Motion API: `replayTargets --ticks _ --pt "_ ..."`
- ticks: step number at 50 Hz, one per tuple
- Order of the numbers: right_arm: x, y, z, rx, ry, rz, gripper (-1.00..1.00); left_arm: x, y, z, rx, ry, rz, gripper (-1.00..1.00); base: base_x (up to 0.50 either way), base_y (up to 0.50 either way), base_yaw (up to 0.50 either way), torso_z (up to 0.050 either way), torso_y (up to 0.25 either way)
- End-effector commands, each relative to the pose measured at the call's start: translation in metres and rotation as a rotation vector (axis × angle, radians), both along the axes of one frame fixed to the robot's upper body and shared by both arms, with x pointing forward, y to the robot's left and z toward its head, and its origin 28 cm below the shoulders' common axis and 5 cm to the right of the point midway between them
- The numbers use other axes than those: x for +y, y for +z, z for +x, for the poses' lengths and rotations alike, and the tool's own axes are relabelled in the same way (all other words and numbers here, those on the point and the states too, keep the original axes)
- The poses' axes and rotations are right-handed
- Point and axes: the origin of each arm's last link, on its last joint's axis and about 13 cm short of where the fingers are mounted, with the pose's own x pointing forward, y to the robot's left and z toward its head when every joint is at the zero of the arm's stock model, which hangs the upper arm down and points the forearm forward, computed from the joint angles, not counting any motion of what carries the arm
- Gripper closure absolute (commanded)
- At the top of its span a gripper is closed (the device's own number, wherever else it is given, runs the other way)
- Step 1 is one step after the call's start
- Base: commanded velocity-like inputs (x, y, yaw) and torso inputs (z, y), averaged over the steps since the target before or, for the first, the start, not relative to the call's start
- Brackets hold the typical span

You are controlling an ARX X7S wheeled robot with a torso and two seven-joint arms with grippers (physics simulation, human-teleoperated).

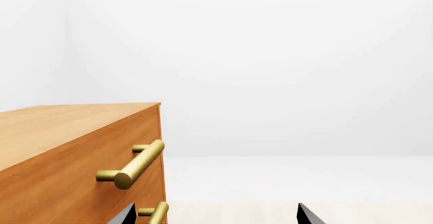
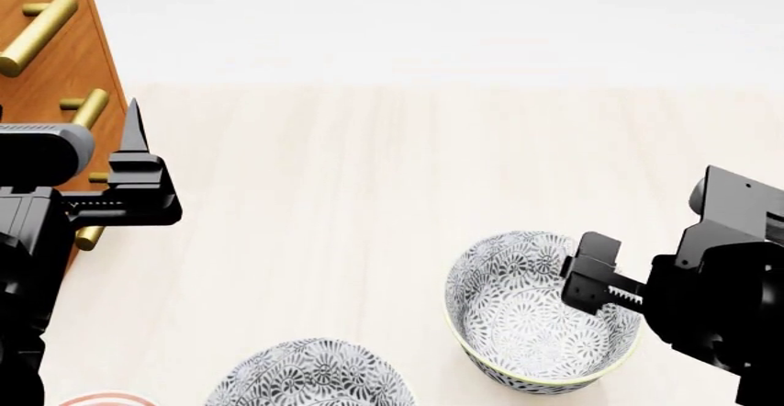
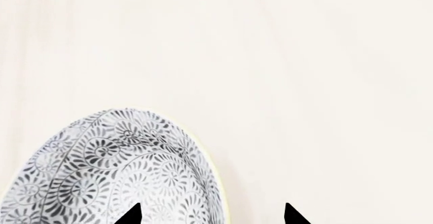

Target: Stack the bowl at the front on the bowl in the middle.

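1. We see the right bowl (image 2: 539,310): white w/ dark grey floral swirl pattern inside & out, pale yellow-green rim.
2. Second bowl (image 2: 308,374): same grey-on-white swirl pattern.
3. Floor (image 2: 367,195): pale cream wood grain.
4. Cabinet (image 1: 61,148): warm orange-brown wood; handles (image 1: 135,164) brass-gold.
5. Both grippers, left (image 2: 135,172) & right (image 2: 588,273): black; left arm has a grey part.
6. Wall (image 1: 271,57): plain white.
7. We spot a pinkish-red rim (image 2: 105,398) at the head view's bottom edge; can't tell what it is.
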Motion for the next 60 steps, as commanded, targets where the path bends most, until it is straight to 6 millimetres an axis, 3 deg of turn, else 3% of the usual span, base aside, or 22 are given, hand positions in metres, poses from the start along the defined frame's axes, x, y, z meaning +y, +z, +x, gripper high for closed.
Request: replayTargets --ticks 1,23,24,44,53,60 --pt "-0.003 -0.016 0.003 0.051 -0.010 0.007 -1.00 0.000 -0.001 0.000 0.003 0.000 0.002 -1.00 0.00 0.00 0.00 0.000 0.000" --pt "-0.002 -0.042 0.009 0.130 0.022 0.023 -1.00 -0.001 -0.002 -0.001 0.004 -0.003 0.006 -1.00 0.00 0.00 0.00 0.000 0.000" --pt "-0.002 -0.042 0.008 0.130 0.024 0.024 1.00 -0.001 -0.002 -0.001 0.004 -0.003 0.007 -1.00 0.00 0.00 0.00 0.000 0.000" --pt "0.001 -0.039 0.007 0.129 0.039 0.009 1.00 -0.001 -0.004 0.000 0.010 -0.004 0.009 -1.00 0.00 0.00 0.00 0.000 0.000" --pt "0.003 -0.009 -0.003 0.031 0.049 0.014 1.00 -0.001 -0.004 -0.001 0.012 -0.005 0.007 -1.00 0.00 0.00 0.00 0.000 0.000" --pt "0.004 0.003 -0.008 0.003 0.056 0.004 1.00 -0.001 -0.005 0.000 0.018 -0.009 0.008 -1.00 0.00 0.00 0.00 0.000 0.000"
